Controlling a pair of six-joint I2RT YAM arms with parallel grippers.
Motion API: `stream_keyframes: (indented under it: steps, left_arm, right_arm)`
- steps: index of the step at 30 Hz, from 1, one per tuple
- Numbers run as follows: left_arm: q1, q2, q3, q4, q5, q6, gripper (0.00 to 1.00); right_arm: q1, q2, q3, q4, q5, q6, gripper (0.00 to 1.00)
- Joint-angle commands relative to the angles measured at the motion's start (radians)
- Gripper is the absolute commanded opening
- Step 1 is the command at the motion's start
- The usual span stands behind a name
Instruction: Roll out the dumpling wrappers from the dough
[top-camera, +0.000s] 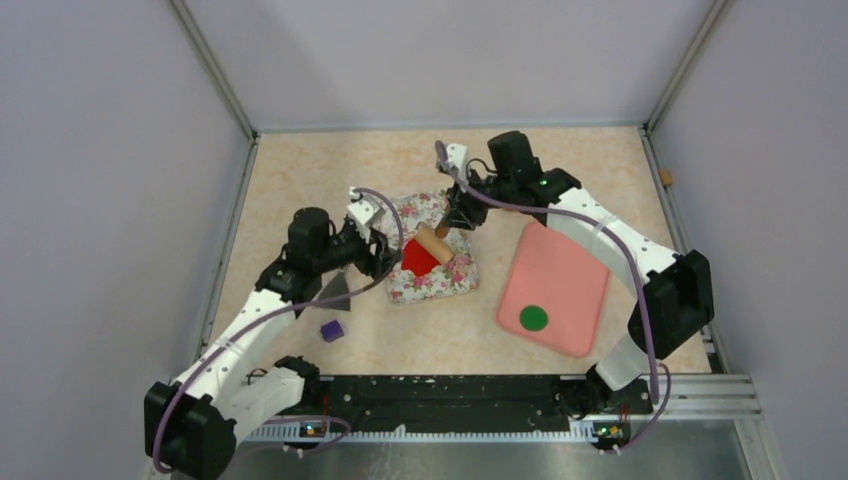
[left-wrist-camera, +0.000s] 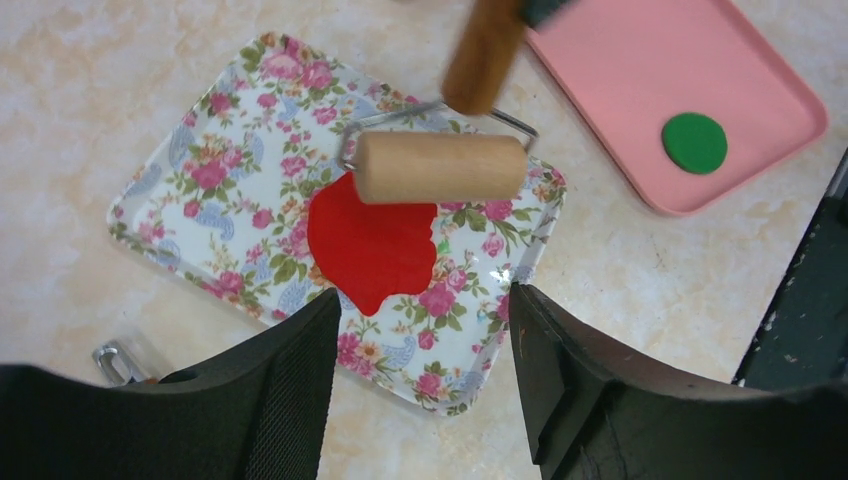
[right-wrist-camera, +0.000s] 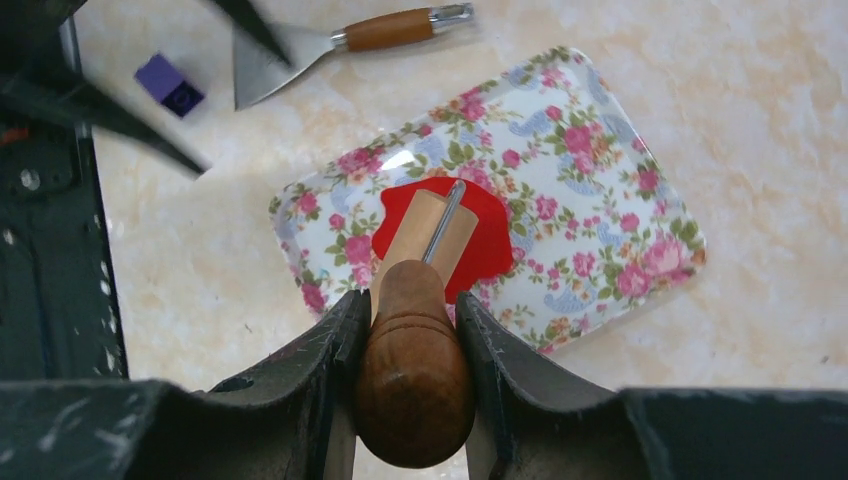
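**Top view:** the left gripper (top-camera: 388, 248) is hanging just left of the floral tray (top-camera: 440, 288). Its jaws are standing apart, with nothing visibly between them from this angle. The right gripper (top-camera: 460, 215) is clamping the handle of the rolling pin (top-camera: 435, 243) - the roller is lying just ahead of its jaws, over the red dough (top-camera: 416, 260) in that tray. The pink tray (top-camera: 560, 265) is sitting well off to the side of the right jaws and carrying one green disc (top-camera: 534, 318), which is flat, round and coin-like. A scraper (top-camera: 335, 290) and a purple block (top-camera: 332, 330) are lying behind the left jaws, toward that arm's base.

**Left wrist:** the fingers (left-wrist-camera: 290, 390) are standing wide, gripping nothing and touching nothing. The red dough (left-wrist-camera: 370, 245) is flattened with a ragged outline, and it is lying just ahead of the gap, roughly centred between the jaws. The wooden roller (left-wrist-camera: 440, 167) is sitting across the dough's far edge. The green disc (left-wrist-camera: 694, 142) is lying far ahead and to the right, apart from everything else on its tray.

**Right wrist:** the fingers (right-wrist-camera: 330, 370) are pressing on both sides of the dark handle (right-wrist-camera: 412, 380) - a firm hold, jaws narrow. The roller is pointing straight ahead of the jaws, with red dough (right-wrist-camera: 492, 245) showing on either side of it. The scraper (right-wrist-camera: 330, 45) and the block (right-wrist-camera: 168, 84) are lying far ahead to the left.
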Motion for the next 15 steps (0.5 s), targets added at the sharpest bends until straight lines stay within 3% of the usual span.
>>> stream_keyframes:
  steps: [1,6,10,13,15]
  left_arm:
    - [0.132,0.084,0.153,-0.071,0.135,-0.127,0.65]
    - [0.287,0.210,0.222,-0.122,0.028,-0.405,0.65]
    - [0.306,0.321,0.249,-0.165,-0.063,-0.507,0.62]
    - [0.311,0.363,0.269,-0.135,0.058,-0.527,0.62]
    - [0.311,0.327,0.263,-0.067,0.154,-0.503,0.62]
  right_arm:
    - [0.115,-0.130,0.013,-0.067,-0.014,-0.401,0.00]
    - [0.174,-0.196,-0.056,-0.151,-0.008,-0.853,0.00]
    - [0.211,-0.181,-0.069,-0.172,0.000,-1.071,0.00]
    - [0.227,-0.140,-0.039,-0.128,0.001,-1.066,0.00]
    - [0.228,-0.110,0.012,-0.037,0.010,-0.897,0.00]
